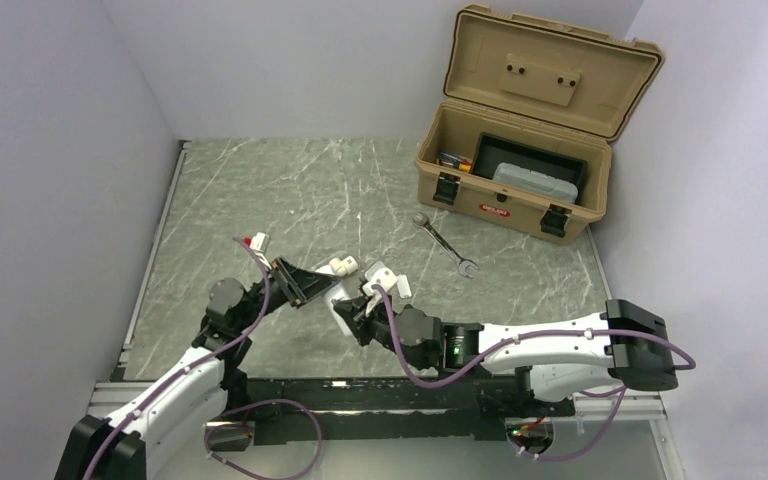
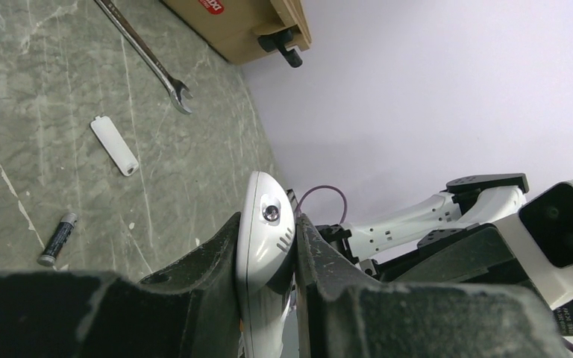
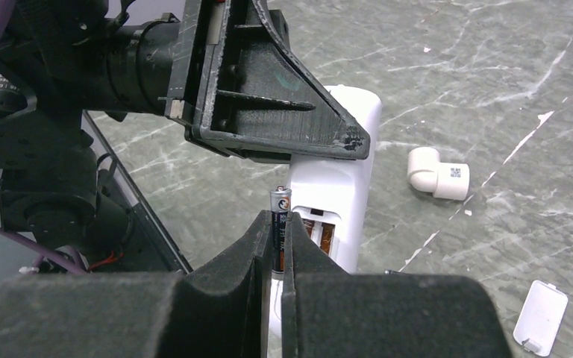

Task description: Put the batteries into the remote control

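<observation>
The right gripper [image 3: 276,226] pinches a battery [image 3: 280,203], tip pointing out past the fingers, base visible between them. The left gripper [image 2: 267,227] clamps the remote control [image 2: 260,250] edge-on.

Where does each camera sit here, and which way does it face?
Top external: above and behind the bases, looking down at the table and open toolbox; left arm and right arm show.
Left wrist: looks along the left jaws, shut on the remote control, toward the wrench and right arm.
Right wrist: looks along the right jaws, shut on a battery, at the remote control's open compartment and the left jaws.
Shared: both wrist views show the remote control and the white battery cover.
</observation>
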